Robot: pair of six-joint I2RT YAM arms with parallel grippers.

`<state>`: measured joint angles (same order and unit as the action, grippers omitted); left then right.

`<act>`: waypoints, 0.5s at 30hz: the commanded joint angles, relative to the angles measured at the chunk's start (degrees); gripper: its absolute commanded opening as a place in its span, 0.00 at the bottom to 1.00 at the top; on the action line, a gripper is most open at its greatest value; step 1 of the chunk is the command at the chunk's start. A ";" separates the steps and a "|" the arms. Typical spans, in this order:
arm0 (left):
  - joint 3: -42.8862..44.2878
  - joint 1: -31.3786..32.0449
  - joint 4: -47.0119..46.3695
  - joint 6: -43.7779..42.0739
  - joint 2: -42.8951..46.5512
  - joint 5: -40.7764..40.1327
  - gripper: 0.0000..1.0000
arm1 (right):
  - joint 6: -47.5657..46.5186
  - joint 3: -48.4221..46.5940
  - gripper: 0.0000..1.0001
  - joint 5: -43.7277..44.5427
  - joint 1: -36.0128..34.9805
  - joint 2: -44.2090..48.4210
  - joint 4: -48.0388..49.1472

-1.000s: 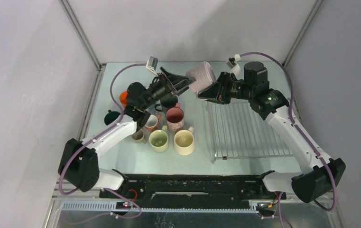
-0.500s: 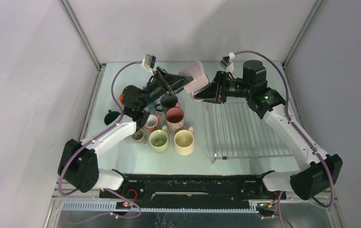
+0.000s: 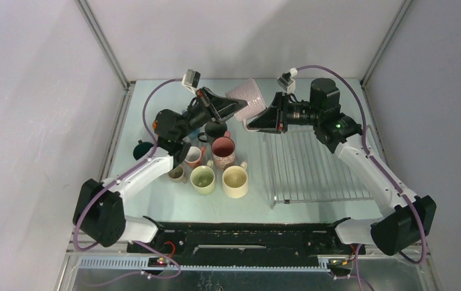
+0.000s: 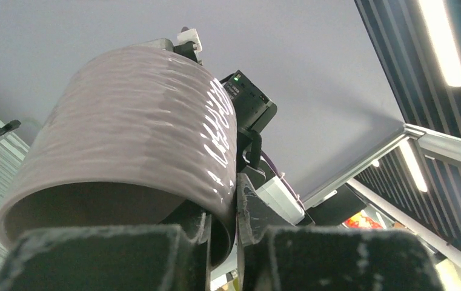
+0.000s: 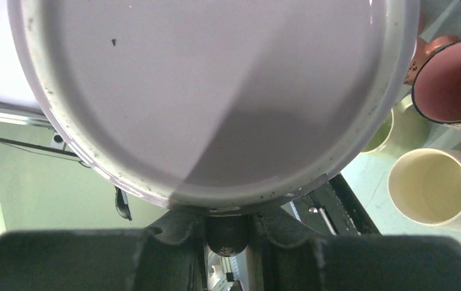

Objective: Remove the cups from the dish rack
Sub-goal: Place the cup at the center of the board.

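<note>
My left gripper has just snapped shut. A second ago it stood wide open beside the lilac cup; now it pinches the cup's wall at the rim, one finger inside and one outside. My right gripper has not let go and stays closed on the same cup from its base end. The cup hangs tilted in the air between the two, above the far part of the worktop, between the dish rack and the other cups standing to its left. I see no cup left on the rack. I judge this a hand-over: the right can release, and the left can set this last cup down.
</note>
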<state>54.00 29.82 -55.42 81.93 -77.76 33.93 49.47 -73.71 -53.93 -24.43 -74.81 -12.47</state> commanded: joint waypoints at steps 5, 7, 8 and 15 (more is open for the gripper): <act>-0.98 0.01 17.55 -11.90 10.62 -4.36 0.00 | -7.29 0.29 0.58 2.99 -0.96 2.30 -1.69; -0.63 -0.18 24.94 -17.10 13.32 -6.44 0.00 | -8.95 0.29 0.75 5.14 -0.98 2.99 -4.03; -0.27 -0.25 29.38 -19.57 15.30 -7.67 0.00 | -9.76 0.26 0.81 6.50 -0.98 3.49 -5.83; 2.39 -1.29 59.61 -32.51 25.98 -19.00 0.00 | -15.91 0.25 0.96 18.69 -0.98 6.90 -15.72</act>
<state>53.25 29.41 -10.33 59.86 -58.78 23.79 39.40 -73.12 -43.88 -25.26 -71.37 -21.89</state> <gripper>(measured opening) 0.117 0.939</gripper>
